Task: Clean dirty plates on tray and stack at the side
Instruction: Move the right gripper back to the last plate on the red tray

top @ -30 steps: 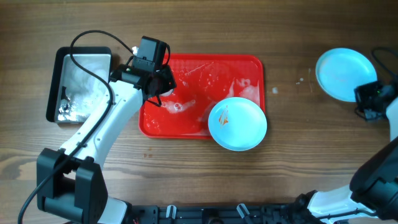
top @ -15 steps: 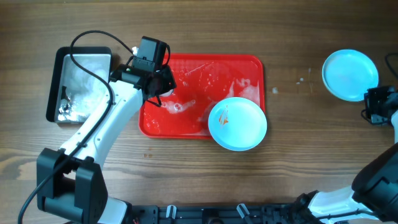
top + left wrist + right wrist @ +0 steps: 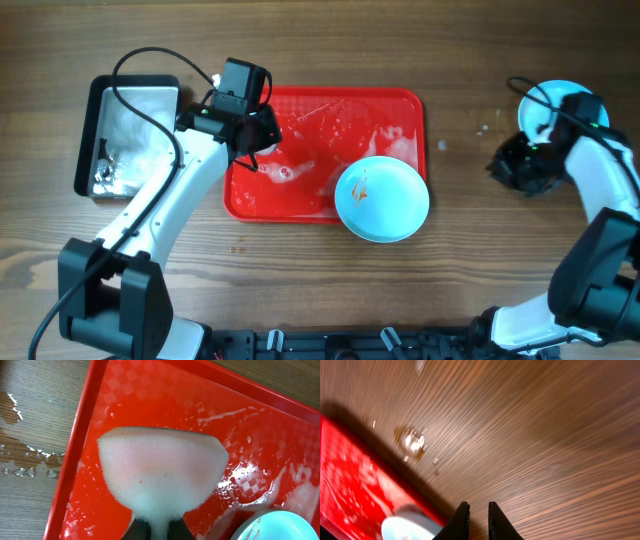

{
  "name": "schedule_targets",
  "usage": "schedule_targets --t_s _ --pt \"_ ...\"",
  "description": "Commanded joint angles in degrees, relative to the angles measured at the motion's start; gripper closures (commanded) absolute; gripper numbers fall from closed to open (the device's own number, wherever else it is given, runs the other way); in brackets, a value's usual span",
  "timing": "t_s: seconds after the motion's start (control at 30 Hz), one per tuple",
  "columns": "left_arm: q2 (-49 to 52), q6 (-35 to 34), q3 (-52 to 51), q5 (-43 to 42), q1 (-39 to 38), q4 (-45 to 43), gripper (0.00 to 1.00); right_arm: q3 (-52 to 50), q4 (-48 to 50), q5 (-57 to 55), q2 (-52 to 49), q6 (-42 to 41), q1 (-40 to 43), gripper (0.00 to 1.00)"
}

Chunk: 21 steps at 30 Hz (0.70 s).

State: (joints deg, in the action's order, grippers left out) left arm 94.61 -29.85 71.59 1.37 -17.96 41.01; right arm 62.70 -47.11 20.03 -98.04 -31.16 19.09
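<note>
Quick update from the table; my left gripper (image 3: 255,135) is clenched on the sponge (image 3: 160,472), hovering over the far left part of the red tray (image 3: 300,205), which is all wet and sudsy. My right gripper (image 3: 518,165) sits out over bare wood, well right of the tray, fingers pinched nearly together with nothing in them. The side plate (image 3: 556,100) lies flat on the table at far right, just beyond that gripper; could be more than 1 stacked there, can't tell from above. The dirty plate (image 3: 390,205) with its orange smear (image 3: 361,186) sits on the tray's near right corner, overhanging the rim.

So I reckon I'm between plates; next move is getting the sponge across to that smear, probably with the right side steadying the plate.

Only the left wrist cam shows the sponge; the overhead hides it under the arm. The right wrist cam shows the empty fingers; the overhead just gives a dark blob.
</note>
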Motion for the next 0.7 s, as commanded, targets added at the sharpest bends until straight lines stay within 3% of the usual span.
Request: schedule_targets --t_s 0.0,0.1,0.27,0.37,0.67 --pt "0.2 1.1 0.7 -0.3 1.0 0.1 0.96 -0.4 0.1 0.7 -0.3 1.5 -8.9 0.85" --pt "0.2 1.7 0.7 -0.3 1.0 0.1 0.96 -0.3 1.8 0.0 -0.3 4.3 -20.2 0.81" --pt "0.2 2.6 0.7 -0.3 2.0 0.1 0.96 -0.2 10.4 -4.9 -0.3 1.3 -35.8 0.75" --pt "0.2 2.6 0.7 -0.5 3.1 0.1 0.96 -0.2 13.0 -9.0 -0.8 -4.3 -39.0 0.68" --pt "0.2 2.6 0.7 -1.1 4.0 0.1 0.96 -0.1 21.5 -7.5 -9.7 -16.6 -42.1 0.7"
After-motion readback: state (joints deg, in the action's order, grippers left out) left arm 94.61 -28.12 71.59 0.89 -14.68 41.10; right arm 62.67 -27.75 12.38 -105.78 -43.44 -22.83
